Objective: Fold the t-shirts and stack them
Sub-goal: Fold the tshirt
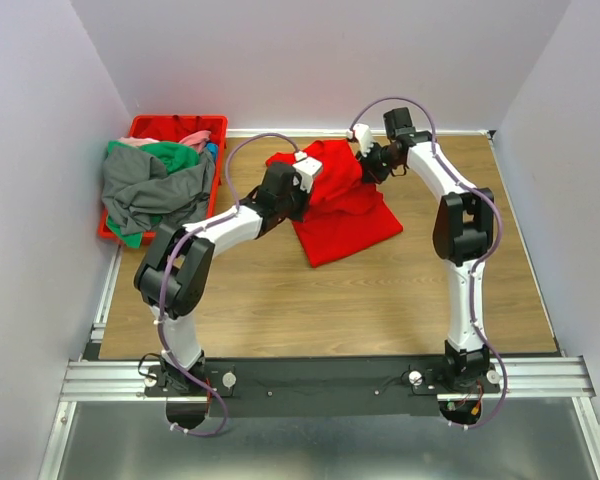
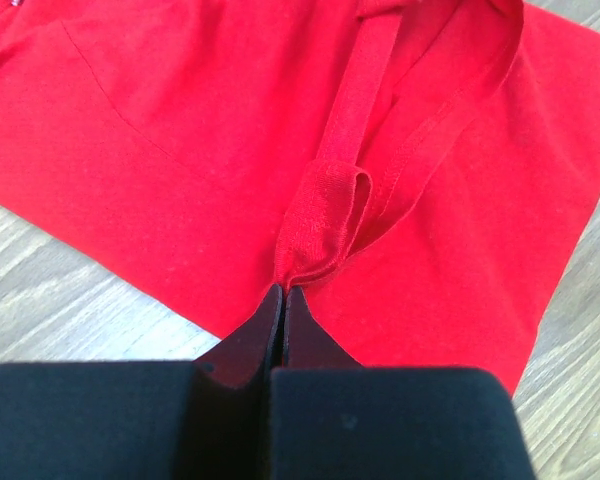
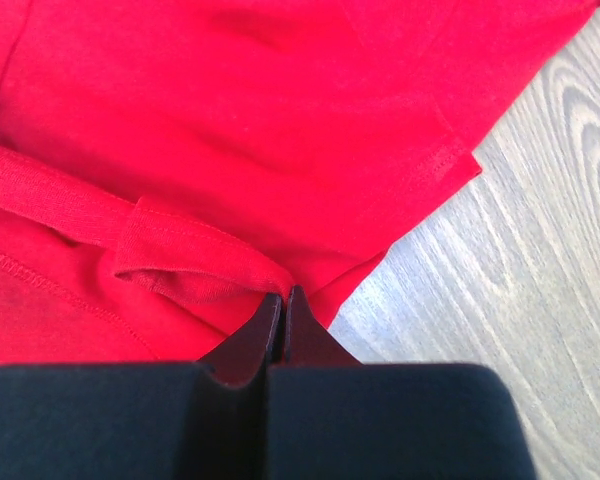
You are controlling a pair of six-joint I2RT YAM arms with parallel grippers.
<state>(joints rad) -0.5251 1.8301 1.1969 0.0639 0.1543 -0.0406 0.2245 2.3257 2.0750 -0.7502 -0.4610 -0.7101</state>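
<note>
A bright red t-shirt (image 1: pixel 342 205) lies partly folded on the wooden table, its far part lifted between the two arms. My left gripper (image 1: pixel 302 183) is shut on a ribbed red hem of the red t-shirt (image 2: pixel 320 215), pinched at the fingertips. My right gripper (image 1: pixel 363 160) is shut on another red hem fold of the same shirt (image 3: pixel 190 262). Grey (image 1: pixel 145 190), green (image 1: pixel 170 153) and pink (image 1: pixel 193 137) t-shirts lie heaped in and over the crate at the far left.
A red plastic crate (image 1: pixel 176 124) stands at the far left against the wall. White walls close in the table on three sides. Bare wooden table (image 1: pixel 380 300) lies in front of the red shirt.
</note>
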